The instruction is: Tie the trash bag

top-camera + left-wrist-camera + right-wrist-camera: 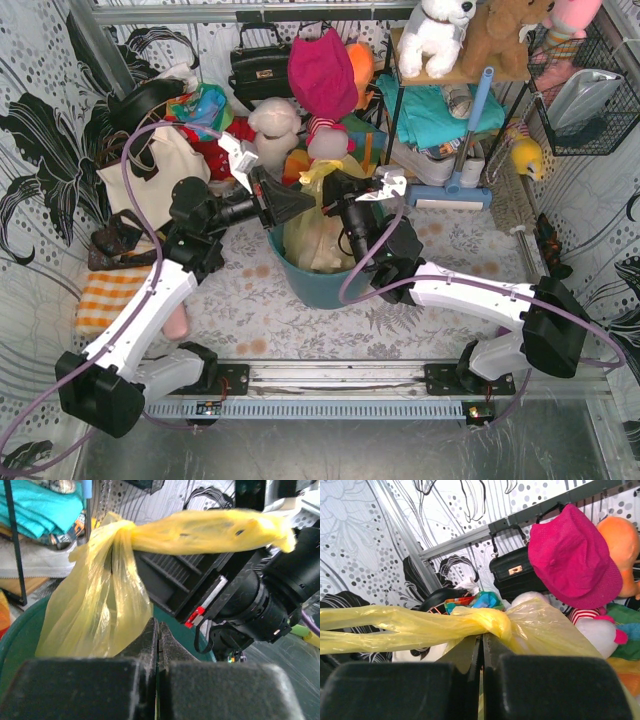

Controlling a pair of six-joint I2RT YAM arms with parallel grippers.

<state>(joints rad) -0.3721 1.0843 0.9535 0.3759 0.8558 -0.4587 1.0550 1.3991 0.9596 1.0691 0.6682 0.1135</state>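
Left claw (156, 630) pressed together, tips against yellow film; film nipped or not, cannot tell
Right claw (481, 642) likewise pressed together, tips just under knot (492, 620)
Round teal plastic bin (322, 290) on table between arms
Thin translucent yellow plastic trash bag (312, 235) inside bin, neck bunched between both claws

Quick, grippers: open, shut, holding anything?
Left gripper: closed, tips against the bag; whether it pinches plastic cannot be told.
Right gripper: closed on the bag at its knot.
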